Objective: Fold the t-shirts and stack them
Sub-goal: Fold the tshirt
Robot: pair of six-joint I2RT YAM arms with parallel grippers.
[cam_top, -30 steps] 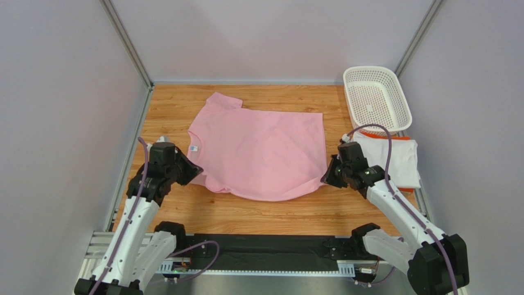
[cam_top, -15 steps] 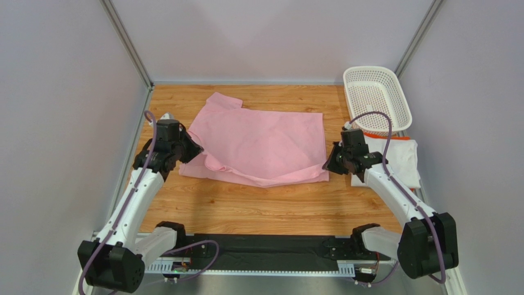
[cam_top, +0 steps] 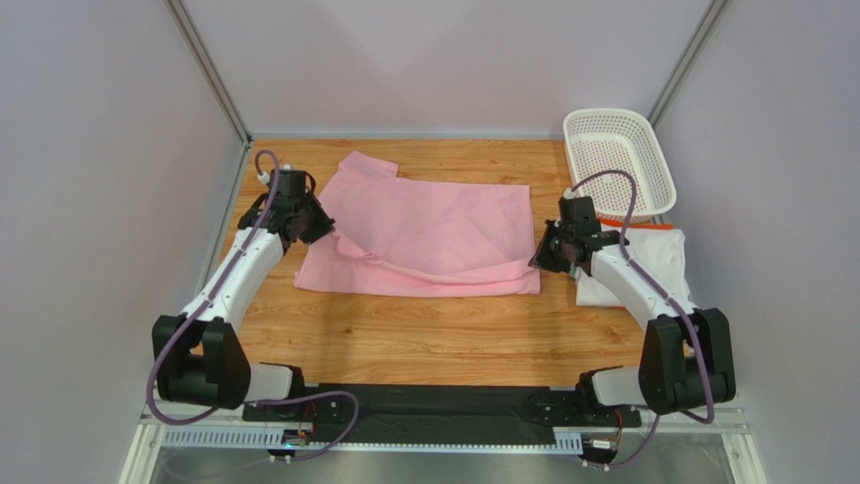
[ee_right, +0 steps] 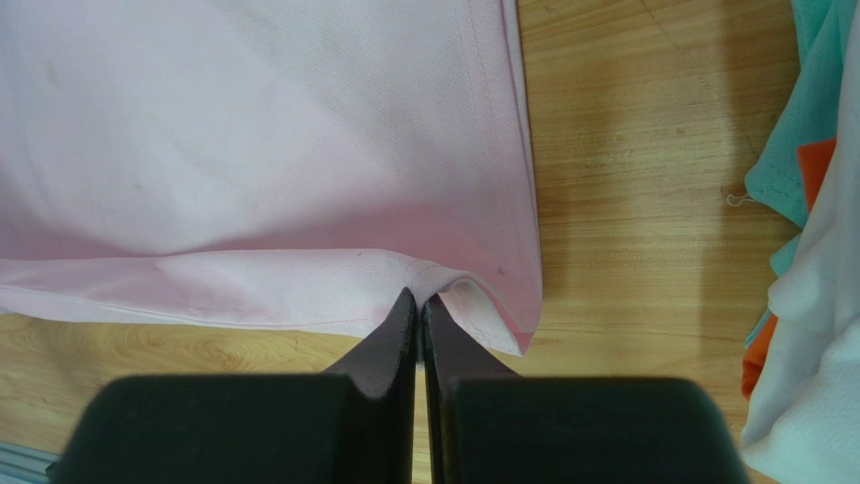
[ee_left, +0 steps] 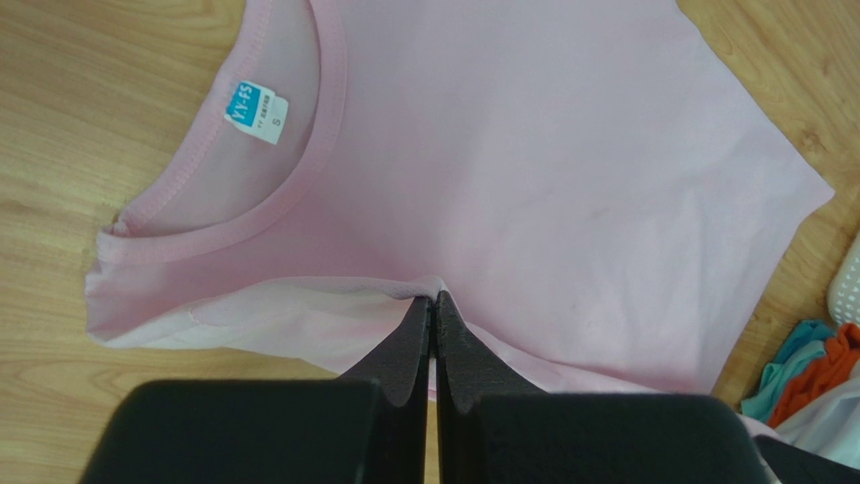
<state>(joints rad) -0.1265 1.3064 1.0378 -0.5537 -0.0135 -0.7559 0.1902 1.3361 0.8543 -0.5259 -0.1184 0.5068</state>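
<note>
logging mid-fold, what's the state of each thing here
pink t-shirt, half folded, near edge lifted over itself
white t-shirt, folded, lying at the right
basket, upright, far right corner
left tool, shut on pink t-shirt
right tool, shut on pink t-shirt

Overhead wide; both wrists close, sharing pink t-shirt (cam_top: 434, 227).
</note>
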